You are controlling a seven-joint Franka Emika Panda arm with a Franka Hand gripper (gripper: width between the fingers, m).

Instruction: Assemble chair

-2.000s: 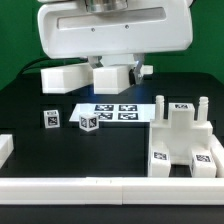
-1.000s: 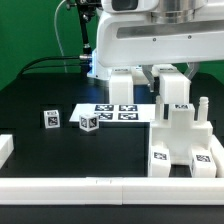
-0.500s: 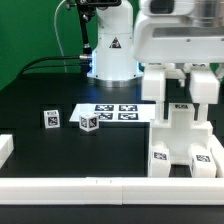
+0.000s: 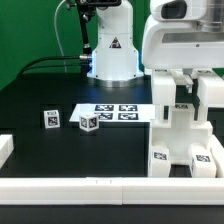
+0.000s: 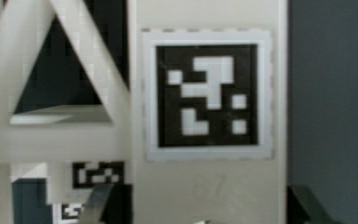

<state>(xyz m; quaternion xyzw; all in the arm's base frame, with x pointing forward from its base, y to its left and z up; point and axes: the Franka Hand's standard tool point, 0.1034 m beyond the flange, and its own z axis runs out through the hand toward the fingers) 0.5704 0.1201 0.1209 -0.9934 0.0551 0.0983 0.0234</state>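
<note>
The blocky matte white plastic chair (image 4: 180, 150) stands on the black tabletop (image 4: 40, 150), at the exterior view's right, near the front white rail (image 4: 90, 186). The glossy white end effector (image 4: 186, 112) hangs over it, fingers (image 4: 163, 100) clamped on either side of a separate white tagged part. The wrist view shows a tagged white panel (image 5: 202, 95) close up. Two small white tagged cubes (image 4: 52, 118) lie beside the marker board (image 4: 115, 112).

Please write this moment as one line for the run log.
tool: partly open, holding separate white part above chair | contact: fingers on held part | loose blocks: two, beside marker board
</note>
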